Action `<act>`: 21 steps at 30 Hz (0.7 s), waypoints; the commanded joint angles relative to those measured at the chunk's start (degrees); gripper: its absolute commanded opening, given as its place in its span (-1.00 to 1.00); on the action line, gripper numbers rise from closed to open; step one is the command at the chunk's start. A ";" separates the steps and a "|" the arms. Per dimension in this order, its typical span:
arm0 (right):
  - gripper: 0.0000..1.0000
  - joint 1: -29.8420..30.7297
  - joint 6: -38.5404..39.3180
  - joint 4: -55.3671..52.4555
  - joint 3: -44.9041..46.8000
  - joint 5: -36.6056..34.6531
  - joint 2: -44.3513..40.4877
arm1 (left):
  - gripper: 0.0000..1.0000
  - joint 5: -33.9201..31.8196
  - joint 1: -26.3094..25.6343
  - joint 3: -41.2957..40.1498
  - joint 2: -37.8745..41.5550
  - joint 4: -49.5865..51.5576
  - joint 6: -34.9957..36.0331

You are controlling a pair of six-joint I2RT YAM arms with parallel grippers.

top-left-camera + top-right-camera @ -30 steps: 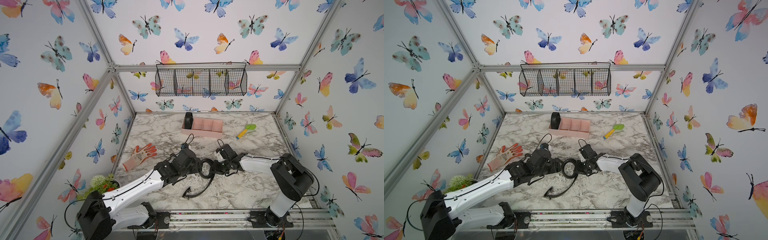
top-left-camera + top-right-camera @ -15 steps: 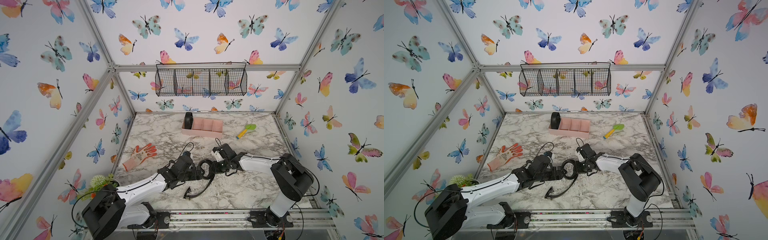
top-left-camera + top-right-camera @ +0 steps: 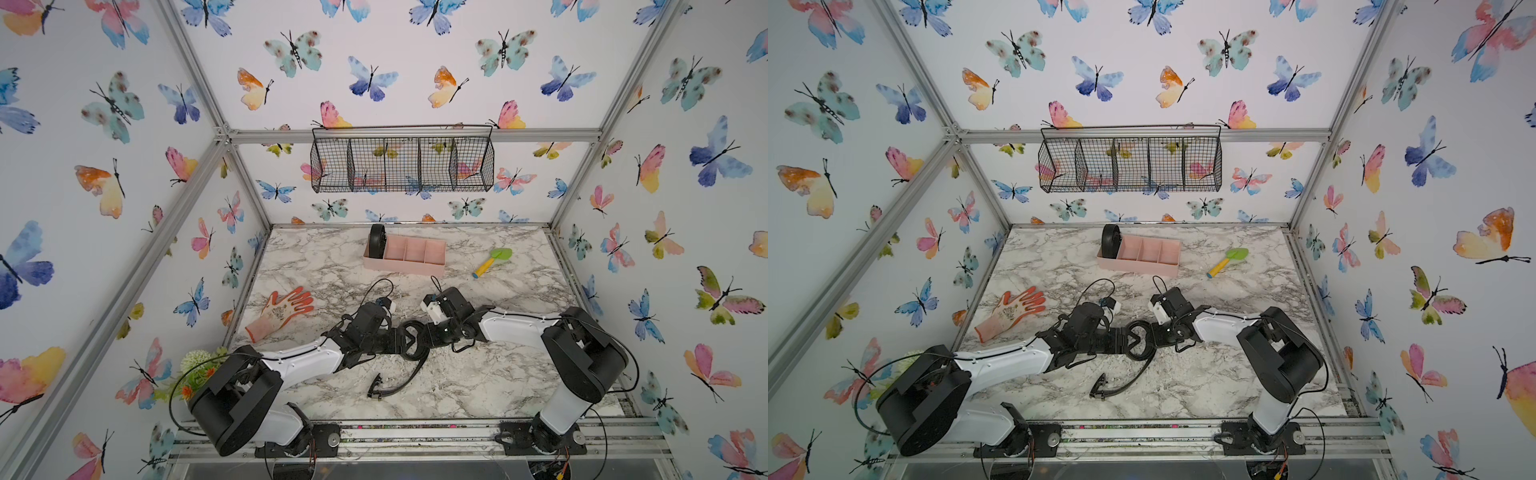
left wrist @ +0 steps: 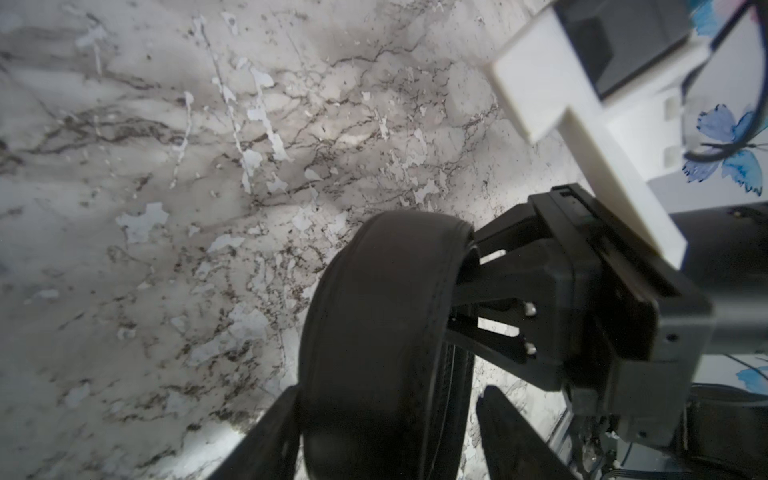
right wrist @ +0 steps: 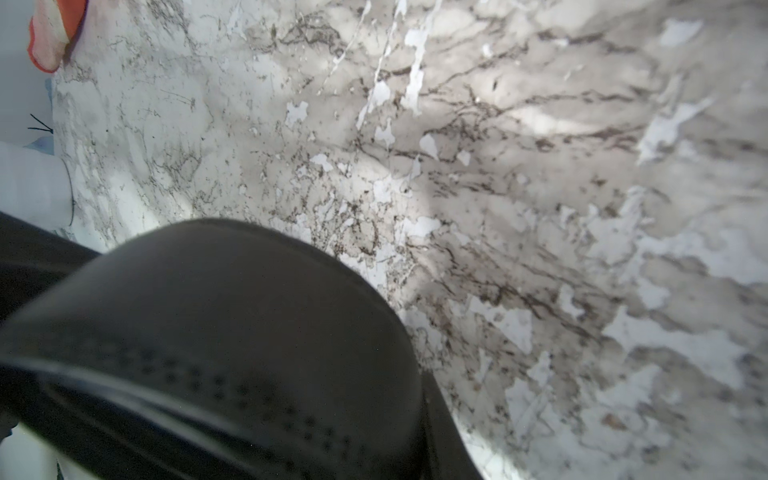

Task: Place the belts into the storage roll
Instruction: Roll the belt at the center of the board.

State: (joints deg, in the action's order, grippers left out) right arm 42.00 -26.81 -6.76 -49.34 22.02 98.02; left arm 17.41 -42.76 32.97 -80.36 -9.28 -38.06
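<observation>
In both top views the belt (image 3: 415, 356) is half rolled: its coil stands on edge between the left gripper (image 3: 401, 341) and the right gripper (image 3: 428, 336), which meet it from opposite sides, both equally near; the loose tail trails toward the near edge and ends at the buckle (image 3: 375, 392) on the table; the tray (image 3: 405, 266) lies well apart, straight beyond the coil, long axis across the table, a rolled belt (image 3: 377, 241) upright in its left end compartment and three compartments bare. In the left wrist view the left fingers (image 4: 270, 436) flank the coil's width, one touching it, though I cannot tell if they pinch; the right gripper (image 4: 469, 291) is clenched on the coil's far rim. The right wrist view shows the belt (image 5: 216, 332) close up, a finger tip of its own beside it. A second ago the left arm stood higher, its gripper short of the coil; now it has dropped and reached in; coil, tail and right gripper have hardly shifted.
</observation>
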 commanded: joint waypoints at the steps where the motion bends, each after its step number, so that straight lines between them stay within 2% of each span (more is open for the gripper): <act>1: -0.94 0.11 1.54 1.48 0.83 1.48 -1.32 | 0.05 4.76 -0.06 -0.54 -0.75 -2.95 1.94; 6: -0.93 0.11 1.06 2.10 1.09 1.96 -1.41 | 0.05 4.83 -0.13 -0.20 -0.71 -1.28 3.37; 7: -0.94 0.10 1.10 2.22 1.09 2.18 -1.34 | 0.10 4.75 -0.13 -0.01 -0.91 -0.87 3.74; 9: -0.93 0.10 1.08 2.42 1.09 2.41 -1.42 | 0.33 4.00 -0.08 0.30 -1.39 -0.14 4.37; 14: -0.94 0.10 1.14 2.51 1.29 2.67 -2.13 | 0.64 -0.64 0.62 0.36 -2.35 2.01 4.91; 21: -0.94 0.10 1.34 2.83 1.96 3.32 -2.57 | 0.62 4.92 2.19 -0.83 -4.68 -3.69 4.84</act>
State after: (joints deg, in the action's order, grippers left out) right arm 41.95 -26.30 -4.82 -48.25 23.55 96.84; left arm 19.20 -41.52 32.99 -83.90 -9.87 -34.22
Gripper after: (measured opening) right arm 0.192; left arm 0.816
